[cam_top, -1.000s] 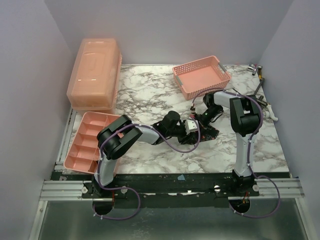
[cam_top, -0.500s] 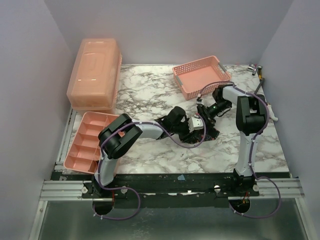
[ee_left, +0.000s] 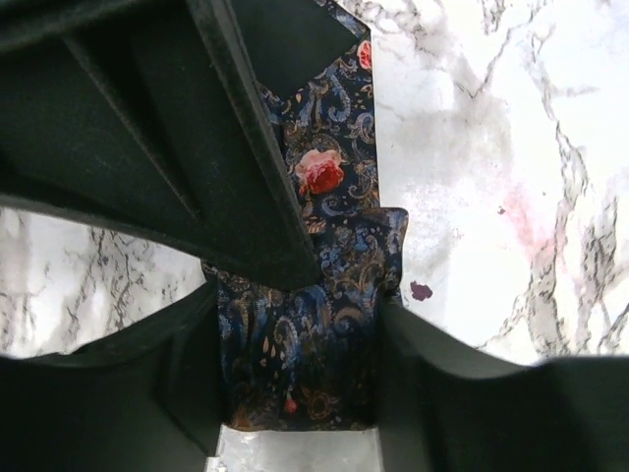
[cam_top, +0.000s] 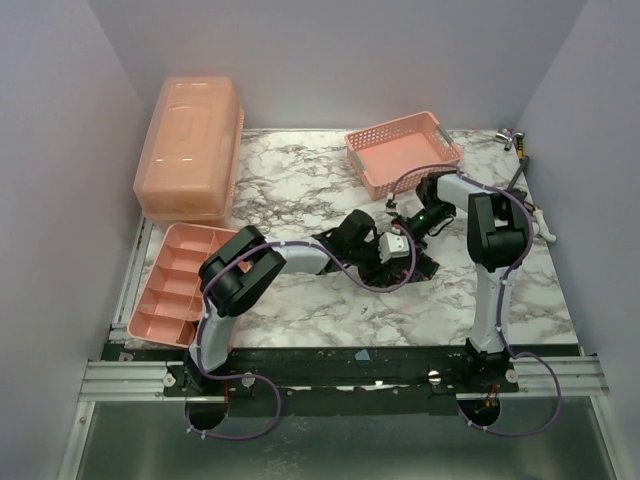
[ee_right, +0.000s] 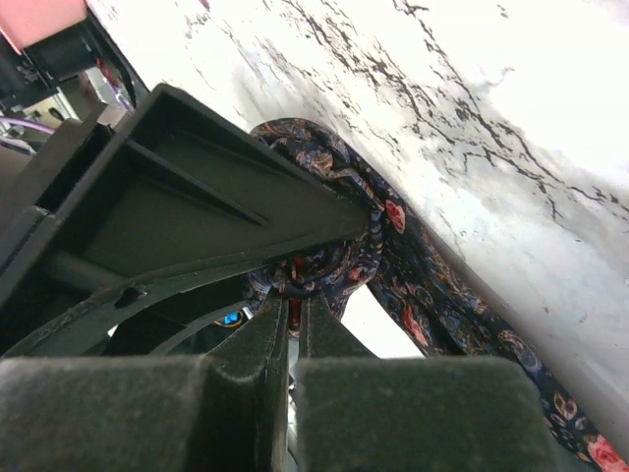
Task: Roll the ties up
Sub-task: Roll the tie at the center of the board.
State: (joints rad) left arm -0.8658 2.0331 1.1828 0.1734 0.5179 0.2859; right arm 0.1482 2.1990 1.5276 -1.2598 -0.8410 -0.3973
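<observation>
While the right jaws are pressed shut on the innermost turn of the tie (ee_right: 413,285), the left jaws stand partly apart, and a thicker, folded stretch of the same fabric fills the gap between them. Both appear to have hold of it. The tie sits a little right of the middle of the tabletop (cam_top: 290,190), well in from every edge, with a loose dark tail trailing toward the right edge.

The coil already looks thick. To do this step well, the pinched core should act as the axle, turning in small arcs while the left side feeds fabric under light, even tension. The edges need to stay stacked, or the roll will cone out sideways. The cloth looks silky and may slip from a narrow pinch. The two sets of jaws are crowded almost against each other, so short, alternating moves seem wiser than one long twist.

The surface is glossy white marble pattern with grey veins, and probably too slick to hold the tail in place. A small dark speck (ee_left: 421,290) lies just beside the tie. Pale lilac walls close three sides. A salmon lidded box (cam_top: 190,140) fills the far left corner. A mesh basket (cam_top: 415,172) sits near the far edge, right of middle. A divided tray (cam_top: 148,285) lies along the left edge.
</observation>
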